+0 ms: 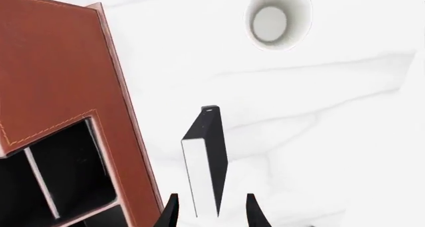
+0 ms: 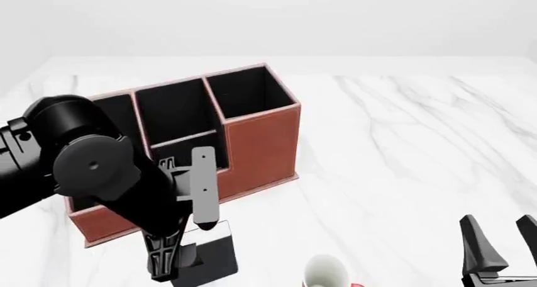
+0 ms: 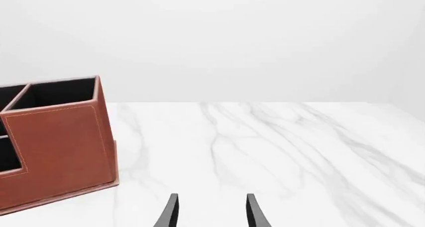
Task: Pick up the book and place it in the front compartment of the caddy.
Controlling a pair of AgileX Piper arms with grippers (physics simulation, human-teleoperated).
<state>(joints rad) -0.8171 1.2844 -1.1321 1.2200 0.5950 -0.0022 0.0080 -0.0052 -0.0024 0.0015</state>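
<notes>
The small thin black book with a white band along one edge (image 1: 207, 160) is between the two open dark fingers of the left claw (image 1: 211, 212); in the left wrist view it stands edge-on between the fingertips, still on the white marble counter (image 1: 332, 112). In the front view the book (image 2: 214, 255) shows as a dark slab under the bulky black left arm (image 2: 84, 164), at about 6 o'clock from the large rectangular reddish-brown leather-look caddy with black lining (image 2: 260, 142), just beside its low stepped front wall and outside every compartment. The caddy's dividers and dark compartments show in the left wrist view (image 1: 73, 112), just beside the book. A white mug with a trace of red at its base (image 2: 326, 273) stands on the counter at roughly 3 o'clock from the book, near it but apart; the left wrist view looks down into its open mouth (image 1: 277, 19). The right claw (image 2: 502, 244) hovers well apart at the front view's 4 o'clock corner, its fingers spread with nothing between them, and its own camera shows the same gap (image 3: 211, 212) above bare marble.
</notes>
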